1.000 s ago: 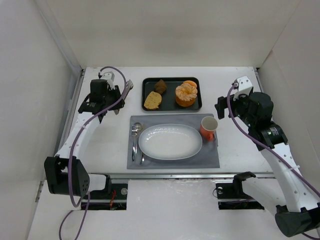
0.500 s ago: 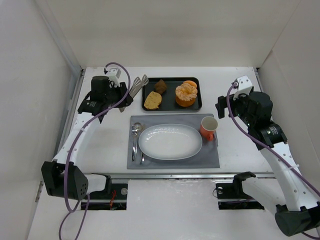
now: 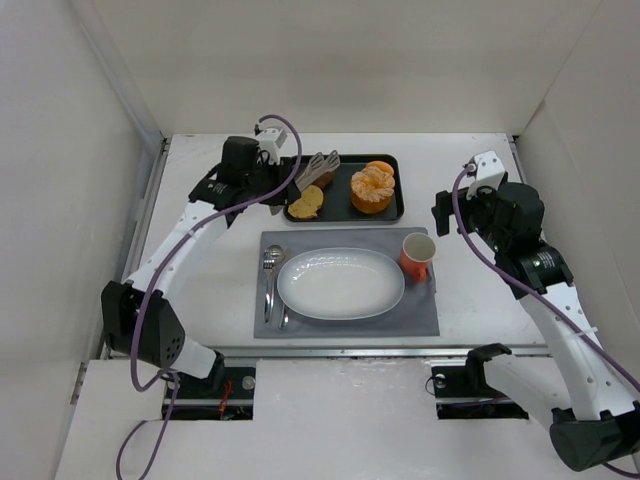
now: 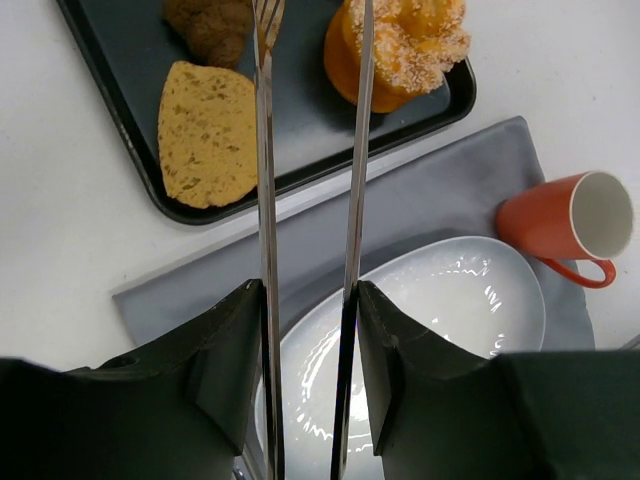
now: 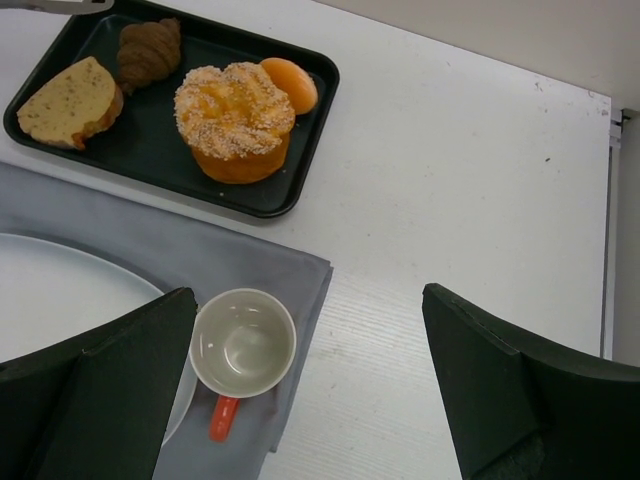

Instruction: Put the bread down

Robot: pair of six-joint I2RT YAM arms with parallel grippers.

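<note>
The bread [image 3: 372, 188] is a round orange-golden bun with a pale ridged top, at the right of the black tray [image 3: 343, 213]. It also shows in the left wrist view [image 4: 412, 45] and the right wrist view [image 5: 235, 120]. My left gripper [image 3: 288, 174] is shut on metal tongs [image 3: 321, 165]. The tongs' two blades [image 4: 262, 150] stand apart and reach over the tray, one over the brown pastry, one at the bun's left side. My right gripper [image 3: 446, 214] is open and empty, above the table to the right of the orange cup [image 3: 418, 255].
The tray also holds a yellow-tan wedge slice [image 3: 305, 202], a brown pastry [image 5: 150, 50] and a small orange ball [image 5: 290, 82]. A white oval plate [image 3: 340, 283] sits on a grey mat [image 3: 420, 315], with cutlery [image 3: 272, 270] to its left. White walls enclose the table.
My left arm has swung right with the tongs, from the table left of the tray to over the tray's left half. The right arm has not moved.
</note>
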